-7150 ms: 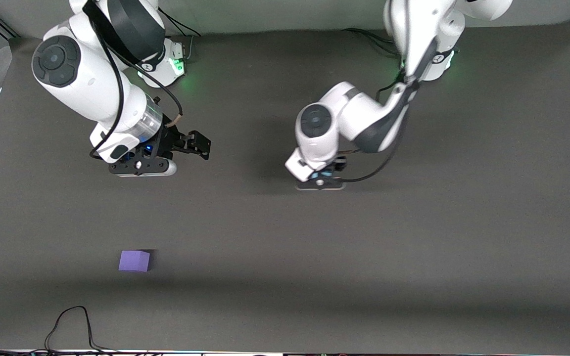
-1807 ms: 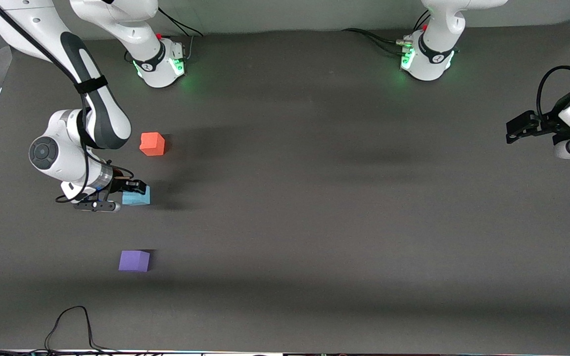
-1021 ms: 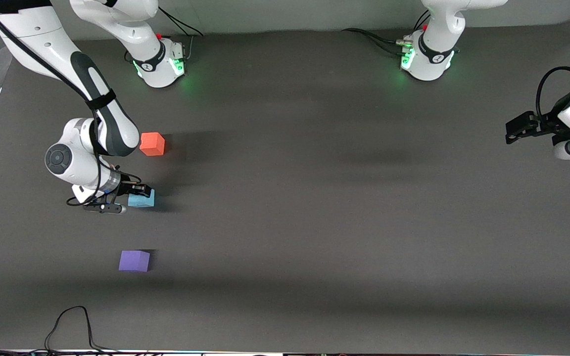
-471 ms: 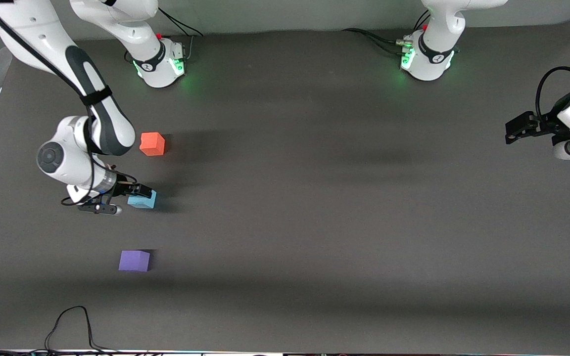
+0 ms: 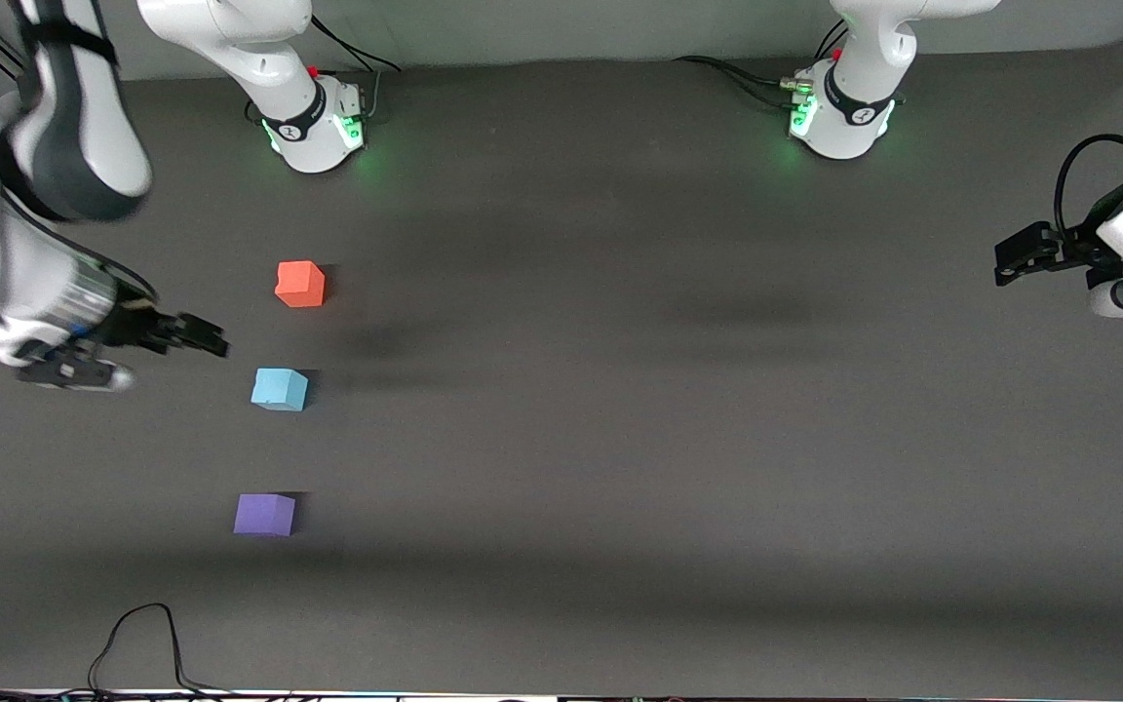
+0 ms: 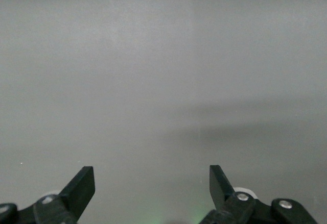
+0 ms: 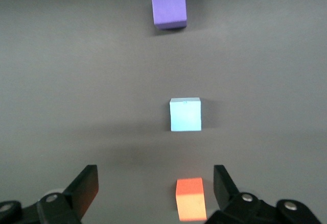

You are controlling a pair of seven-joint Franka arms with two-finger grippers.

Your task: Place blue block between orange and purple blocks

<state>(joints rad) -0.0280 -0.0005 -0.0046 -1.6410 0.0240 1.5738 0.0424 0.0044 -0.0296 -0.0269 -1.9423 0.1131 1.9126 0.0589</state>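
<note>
Blue block (image 5: 279, 390) sits free on my table (image 5: 620, 439), no finger touching it. My right gripper (image 5: 201, 338) hangs in the air over the table toward the right arm's end, its jaws spread wide and empty; through its wrist camera I see the fingers (image 7: 84, 185) apart with all three cubes lined up in a row. The blue block lies between the orange block (image 5: 300, 284), farther from the front camera, and the purple block (image 5: 265, 514), nearer to it, with clear gaps on both sides. My left gripper (image 5: 1015, 263) waits at the left arm's end of the table, released, holding nothing.
</note>
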